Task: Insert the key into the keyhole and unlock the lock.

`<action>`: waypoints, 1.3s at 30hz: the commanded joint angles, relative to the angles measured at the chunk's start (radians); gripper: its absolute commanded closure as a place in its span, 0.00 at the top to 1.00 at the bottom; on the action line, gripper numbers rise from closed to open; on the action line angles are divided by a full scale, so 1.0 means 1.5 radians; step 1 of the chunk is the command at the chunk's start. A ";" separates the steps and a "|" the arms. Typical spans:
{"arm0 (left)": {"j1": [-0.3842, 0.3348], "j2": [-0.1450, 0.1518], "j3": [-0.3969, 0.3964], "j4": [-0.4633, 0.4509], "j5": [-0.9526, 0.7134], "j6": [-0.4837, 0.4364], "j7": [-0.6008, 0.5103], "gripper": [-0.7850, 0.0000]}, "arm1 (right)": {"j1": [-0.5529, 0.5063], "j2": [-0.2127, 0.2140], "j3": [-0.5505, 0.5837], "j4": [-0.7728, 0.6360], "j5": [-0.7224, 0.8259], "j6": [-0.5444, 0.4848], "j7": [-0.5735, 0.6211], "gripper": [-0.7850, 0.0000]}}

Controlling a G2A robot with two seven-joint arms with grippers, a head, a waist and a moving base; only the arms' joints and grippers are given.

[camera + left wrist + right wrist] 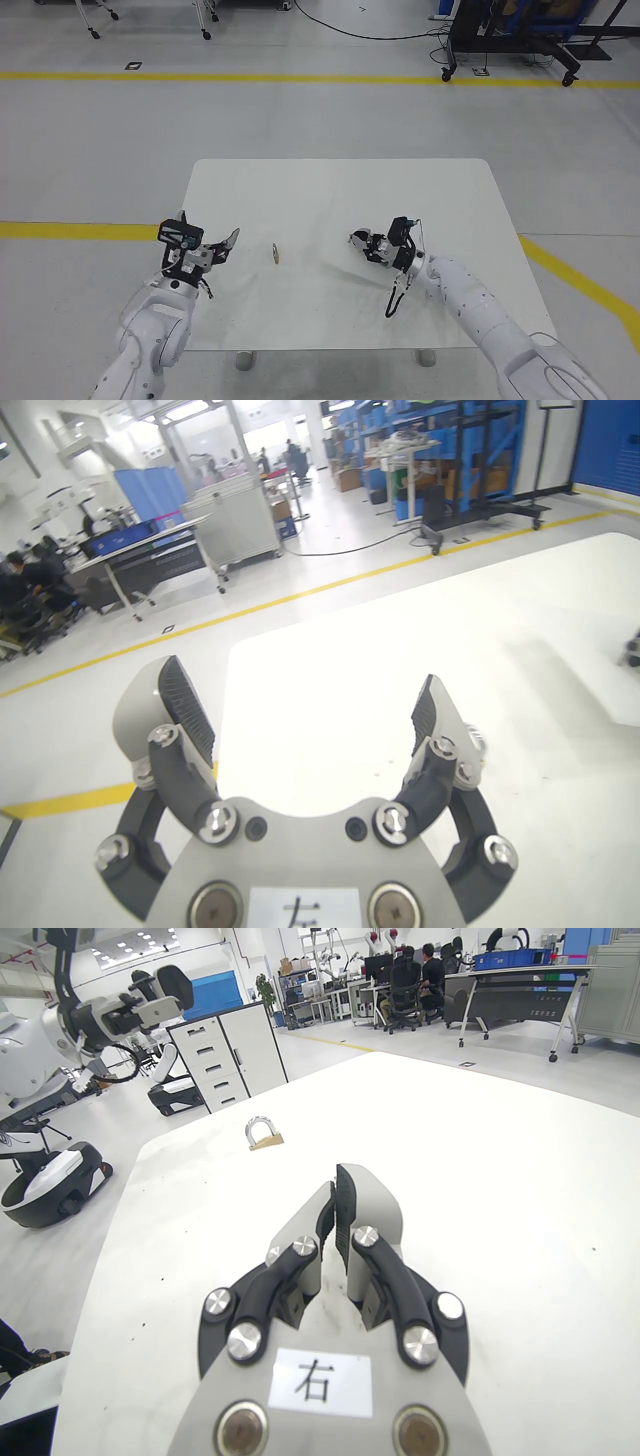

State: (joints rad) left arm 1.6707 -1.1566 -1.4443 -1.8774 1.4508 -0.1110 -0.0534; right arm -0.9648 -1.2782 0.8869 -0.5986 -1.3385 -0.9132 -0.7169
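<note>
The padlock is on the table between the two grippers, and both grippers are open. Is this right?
Not quite. The right gripper is shut, as the right wrist view shows; only the left gripper is open. The rest holds.

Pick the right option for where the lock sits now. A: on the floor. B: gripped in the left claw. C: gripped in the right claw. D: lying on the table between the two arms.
D: the lock lies on the white table, free of the open left claw and the shut right claw.
</note>
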 commanded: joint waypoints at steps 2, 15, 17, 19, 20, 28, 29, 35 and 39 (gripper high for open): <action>-0.036 -0.004 0.065 -0.008 0.032 -0.031 -0.027 1.00 | 0.002 0.003 0.000 0.010 -0.015 -0.006 -0.026 0.00; -0.185 -0.034 0.254 0.090 0.043 -0.092 -0.096 1.00 | 0.005 0.009 -0.002 0.023 -0.043 -0.021 -0.069 0.00; -0.213 -0.039 0.274 0.113 0.074 -0.078 -0.090 1.00 | 0.005 0.009 -0.002 0.023 -0.043 -0.021 -0.069 0.00; -0.239 -0.045 0.295 0.148 0.091 -0.066 -0.074 1.00 | 0.005 0.009 -0.002 0.023 -0.043 -0.021 -0.069 0.00; -0.254 -0.049 0.304 0.167 0.083 -0.065 -0.072 1.00 | 0.005 0.009 -0.002 0.023 -0.043 -0.021 -0.069 0.00; -0.359 -0.083 0.394 0.303 0.110 -0.038 -0.075 1.00 | 0.005 0.009 -0.002 0.023 -0.043 -0.021 -0.069 0.00; -0.368 -0.088 0.403 0.317 0.110 -0.032 -0.075 1.00 | 0.005 0.009 -0.002 0.023 -0.043 -0.021 -0.069 0.00; -0.407 -0.111 0.448 0.390 0.117 -0.005 -0.069 1.00 | 0.005 0.009 -0.002 0.023 -0.043 -0.021 -0.069 0.00; -0.421 -0.121 0.455 0.427 0.116 0.009 -0.064 1.00 | 0.005 0.009 -0.002 0.023 -0.043 -0.021 -0.069 0.00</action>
State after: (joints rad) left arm 1.0436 -1.3352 -0.7622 -1.2497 1.6244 -0.1027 -0.1519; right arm -0.9573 -1.2643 0.8840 -0.5646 -1.4027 -0.9449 -0.8208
